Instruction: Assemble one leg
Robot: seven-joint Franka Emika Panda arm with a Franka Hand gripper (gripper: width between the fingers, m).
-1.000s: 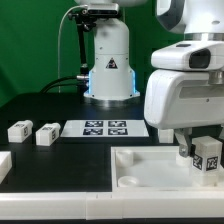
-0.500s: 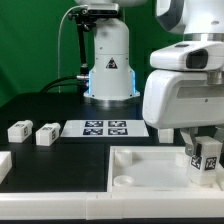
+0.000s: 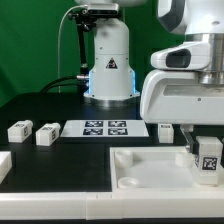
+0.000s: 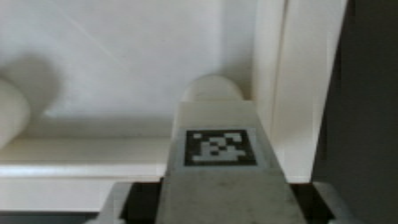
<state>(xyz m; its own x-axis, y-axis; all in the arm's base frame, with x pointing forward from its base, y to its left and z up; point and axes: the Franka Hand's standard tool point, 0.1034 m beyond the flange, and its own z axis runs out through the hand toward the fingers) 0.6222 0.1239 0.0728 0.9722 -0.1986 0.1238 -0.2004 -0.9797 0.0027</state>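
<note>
Seating step: the end effector [image 3: 207, 166] is clamped on the small white stubby plastic leg [image 3: 209, 157] with a black-and-white tag, holding it in the large white tray-like tabletop [image 3: 140, 172], at the tabletop's corner on the exterior view's right. In the wrist view the leg [image 4: 217, 135] points at the tabletop's inner corner by the rim [image 4: 299, 90]. Next move, I judge: keep twisting the leg in the corner socket, then let go to re-grip; contact can't be confirmed. Beside the tabletop: at least three spare legs [image 3: 19, 130], [image 3: 46, 134] and the marker board [image 3: 106, 128] on the black worktop [image 3: 50, 170]. The rim is the only likely snag.
</note>
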